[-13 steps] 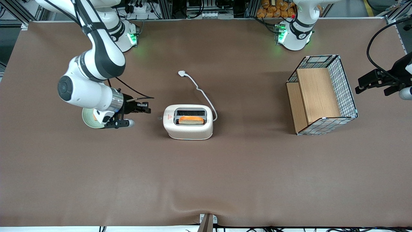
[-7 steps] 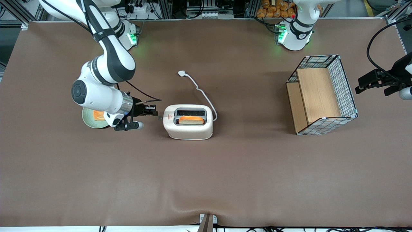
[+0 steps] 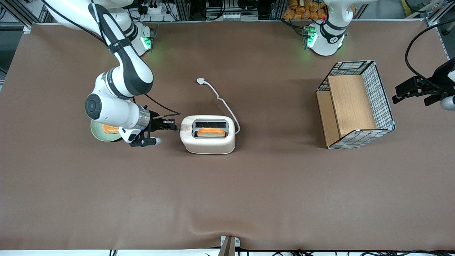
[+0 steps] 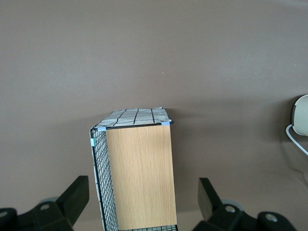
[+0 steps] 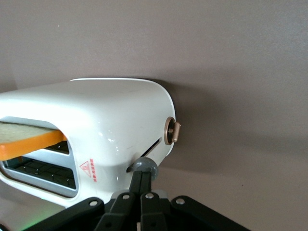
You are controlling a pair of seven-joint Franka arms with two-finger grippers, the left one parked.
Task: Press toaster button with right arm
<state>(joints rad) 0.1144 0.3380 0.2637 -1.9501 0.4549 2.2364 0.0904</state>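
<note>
The cream-white toaster stands mid-table with a slice of toast in the slot nearer the front camera. It also shows in the right wrist view. The small grey toaster button sits at a slit in the toaster's end face, below a bronze dial. The right arm reaches in low from the working arm's end of the table. Its gripper is shut and empty, and in the wrist view the gripper has its fingertips against the grey button.
A green plate with toast lies under the right arm's wrist. The white cord runs from the toaster to its plug. A wire-mesh wooden basket stands toward the parked arm's end and shows in the left wrist view.
The right arm has moved along the table toward the toaster. Its shut fingertips went from a gap away to the toaster's end face, at the button. The toaster has not moved.
</note>
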